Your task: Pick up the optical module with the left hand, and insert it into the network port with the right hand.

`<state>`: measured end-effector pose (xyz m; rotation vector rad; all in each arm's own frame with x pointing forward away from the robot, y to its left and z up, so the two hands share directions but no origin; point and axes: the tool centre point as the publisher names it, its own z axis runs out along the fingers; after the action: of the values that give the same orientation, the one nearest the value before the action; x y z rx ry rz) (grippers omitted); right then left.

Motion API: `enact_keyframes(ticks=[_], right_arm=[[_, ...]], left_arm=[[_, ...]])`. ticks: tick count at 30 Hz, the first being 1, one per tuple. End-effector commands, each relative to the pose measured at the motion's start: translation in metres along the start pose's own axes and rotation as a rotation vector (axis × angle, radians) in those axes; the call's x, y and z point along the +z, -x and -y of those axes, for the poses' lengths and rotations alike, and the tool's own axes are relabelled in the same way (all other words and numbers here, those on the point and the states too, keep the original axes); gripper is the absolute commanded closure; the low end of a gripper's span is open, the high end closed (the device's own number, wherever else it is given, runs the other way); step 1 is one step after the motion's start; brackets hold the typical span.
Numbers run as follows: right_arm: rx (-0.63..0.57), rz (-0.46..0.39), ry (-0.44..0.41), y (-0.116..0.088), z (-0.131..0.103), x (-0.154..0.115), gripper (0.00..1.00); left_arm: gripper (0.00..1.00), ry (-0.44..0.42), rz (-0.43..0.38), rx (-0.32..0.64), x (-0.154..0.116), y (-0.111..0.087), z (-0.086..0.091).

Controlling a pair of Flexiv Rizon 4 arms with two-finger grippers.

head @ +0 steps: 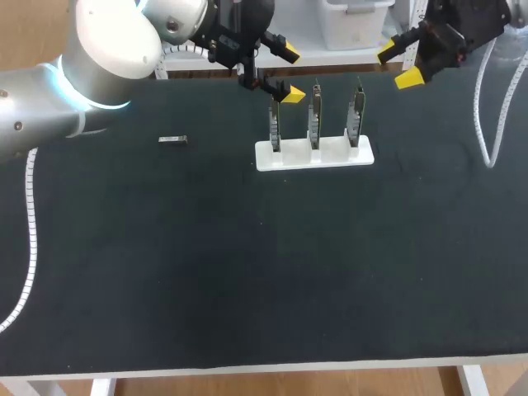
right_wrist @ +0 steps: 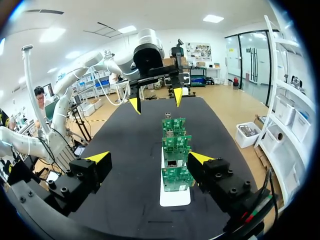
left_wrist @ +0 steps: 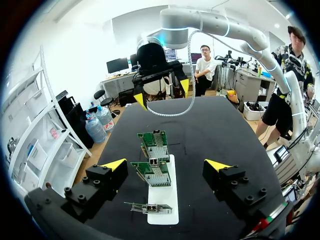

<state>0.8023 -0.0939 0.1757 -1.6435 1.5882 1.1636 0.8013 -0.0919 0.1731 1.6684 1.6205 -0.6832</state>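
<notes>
The optical module (head: 172, 140), a small dark and silver bar, lies flat on the black table left of the stand. A white stand (head: 313, 154) holds three upright green network cards (head: 314, 115). My left gripper (head: 285, 73) hovers open above the leftmost card, well right of the module. My right gripper (head: 399, 66) hangs open behind the stand's right end. In the left wrist view my left gripper (left_wrist: 166, 165) is open over the cards (left_wrist: 151, 172), facing my right gripper (left_wrist: 162, 92). In the right wrist view my right gripper (right_wrist: 150, 157) is open over the cards (right_wrist: 175, 160).
A white coiled cable (head: 487, 124) from my right arm loops down onto the table at the right. Another coiled cable (head: 31, 231) trails along the left edge. The table's front edge (head: 264, 363) runs along the near side.
</notes>
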Motion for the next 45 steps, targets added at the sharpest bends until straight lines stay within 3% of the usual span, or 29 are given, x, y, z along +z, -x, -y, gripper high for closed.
enact_keyframes(ticks=[1, 21, 33, 45], right_arm=[[0.002, 0.004, -0.009, -0.002, -0.006, -0.001, 0.00], [0.018, 0.017, -0.007, -0.007, -0.026, -0.001, 0.00], [0.020, 0.016, -0.008, -0.008, -0.026, -0.001, 0.00], [0.008, 0.012, -0.015, -0.001, -0.034, -0.001, 0.00]], left_arm=[[0.00, 0.001, -0.004, -0.002, 0.000, 0.001, 0.000], [0.00, 0.001, -0.004, -0.002, 0.000, 0.001, 0.000], [0.00, 0.001, -0.004, -0.002, 0.000, 0.001, 0.000], [0.00, 0.001, -0.004, -0.002, 0.000, 0.001, 0.000]])
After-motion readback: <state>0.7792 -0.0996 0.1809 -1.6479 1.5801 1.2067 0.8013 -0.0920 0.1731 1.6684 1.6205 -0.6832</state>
